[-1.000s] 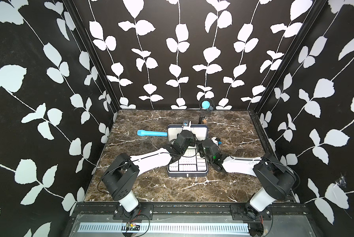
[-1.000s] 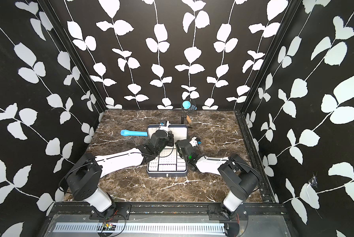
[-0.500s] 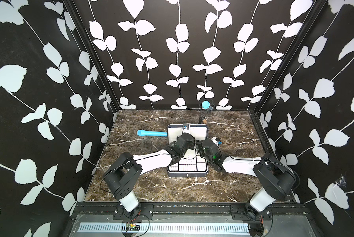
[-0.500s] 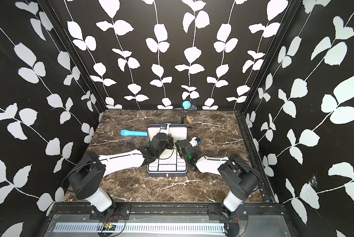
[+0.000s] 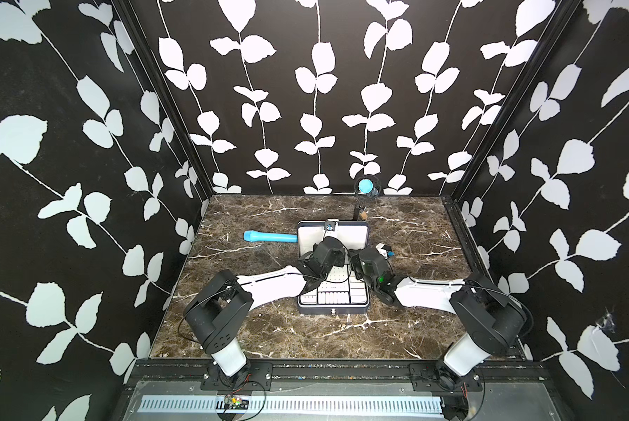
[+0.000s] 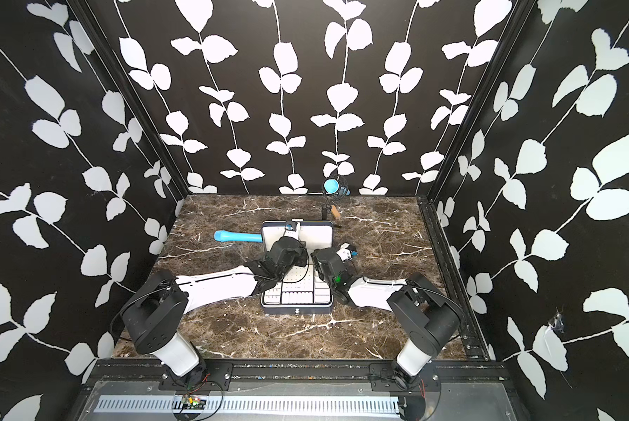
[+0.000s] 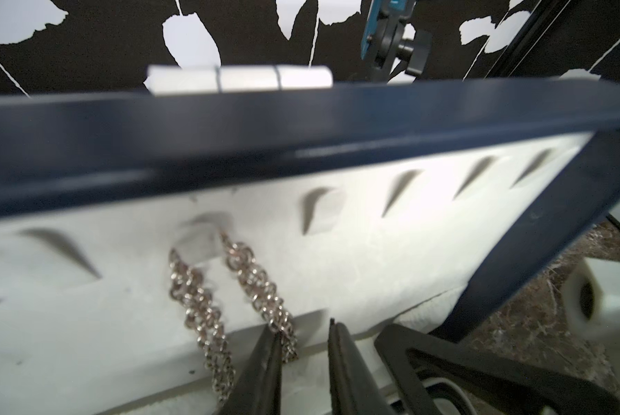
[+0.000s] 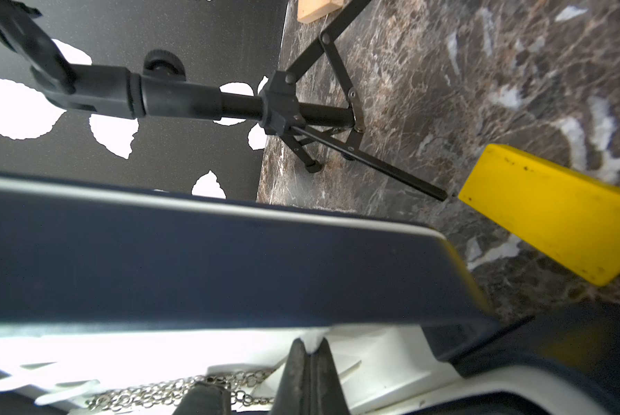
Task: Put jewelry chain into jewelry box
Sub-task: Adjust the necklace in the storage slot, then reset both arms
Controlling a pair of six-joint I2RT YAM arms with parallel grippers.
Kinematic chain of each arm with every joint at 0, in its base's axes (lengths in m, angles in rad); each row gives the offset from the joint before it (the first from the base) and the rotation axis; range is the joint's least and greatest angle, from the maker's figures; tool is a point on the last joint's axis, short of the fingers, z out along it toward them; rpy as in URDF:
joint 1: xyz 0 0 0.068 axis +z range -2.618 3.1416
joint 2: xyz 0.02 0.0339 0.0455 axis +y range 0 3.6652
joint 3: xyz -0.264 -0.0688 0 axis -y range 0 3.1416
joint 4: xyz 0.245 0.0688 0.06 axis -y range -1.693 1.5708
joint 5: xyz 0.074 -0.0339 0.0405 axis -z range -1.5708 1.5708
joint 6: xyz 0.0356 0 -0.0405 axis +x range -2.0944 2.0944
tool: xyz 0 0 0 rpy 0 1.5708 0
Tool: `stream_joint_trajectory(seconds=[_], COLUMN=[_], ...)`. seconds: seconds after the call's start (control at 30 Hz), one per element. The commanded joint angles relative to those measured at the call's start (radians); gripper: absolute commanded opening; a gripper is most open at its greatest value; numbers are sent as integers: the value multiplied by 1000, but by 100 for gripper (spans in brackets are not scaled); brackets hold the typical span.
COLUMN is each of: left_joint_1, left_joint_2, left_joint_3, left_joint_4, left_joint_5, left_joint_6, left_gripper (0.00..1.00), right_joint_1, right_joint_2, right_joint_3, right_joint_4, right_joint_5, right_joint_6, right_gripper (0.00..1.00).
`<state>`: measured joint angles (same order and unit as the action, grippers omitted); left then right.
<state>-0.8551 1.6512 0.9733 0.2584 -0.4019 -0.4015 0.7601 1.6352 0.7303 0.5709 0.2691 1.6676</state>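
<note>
The jewelry box [image 5: 333,310] lies open in the middle of the table, its lid [image 6: 315,233] standing up at the back. The jewelry chain [image 7: 197,298] hangs in two silvery strands from a hook slot in the lid's white lining. My left gripper [image 7: 303,327] is open just in front of the lining. One strand lies against the inner side of one of its fingers [image 7: 265,355] and is not pinched. My right gripper [image 8: 310,346] is shut, its tips against the white lining beside the chain [image 8: 150,393].
A blue cylinder [image 5: 269,237] lies left of the lid. A yellow block [image 8: 552,212] rests on the marble right of the box. A black tripod stand [image 8: 301,107] and a small wooden piece [image 8: 314,9] stand behind it. The enclosure walls are close.
My left wrist has drawn back a little from the lid and its jaws have parted. The right arm has stayed where it was.
</note>
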Motion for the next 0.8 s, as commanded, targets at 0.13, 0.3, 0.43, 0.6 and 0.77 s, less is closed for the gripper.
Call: stream_joint_trajectory(seconds=[0.13, 0.3, 0.43, 0.6, 0.77], left_joint_1=[7, 7, 7, 7, 7], left_joint_2=[-78, -152, -220, -315, -417], left_joint_3=[9, 16, 31, 27, 10], left_joint_4=[-75, -122, -177, -229, -299], left_joint_5=[22, 39, 50, 35, -33], left_joint_6=[-19, -18, -2, -3, 5], left_gripper=[38, 40, 41, 42, 43], right_joint_1=[13, 13, 14, 15, 16], right_joint_2=[-26, -28, -28, -28, -28], right_joint_3=[-9, -8, -8, -5, 13], right_joint_4=[7, 12, 15, 15, 14], right_joint_5=[-7, -6, 0, -2, -7], right_joint_6=[-19, -19, -19, -19, -30], right_gripper=[2, 2, 2, 2, 2])
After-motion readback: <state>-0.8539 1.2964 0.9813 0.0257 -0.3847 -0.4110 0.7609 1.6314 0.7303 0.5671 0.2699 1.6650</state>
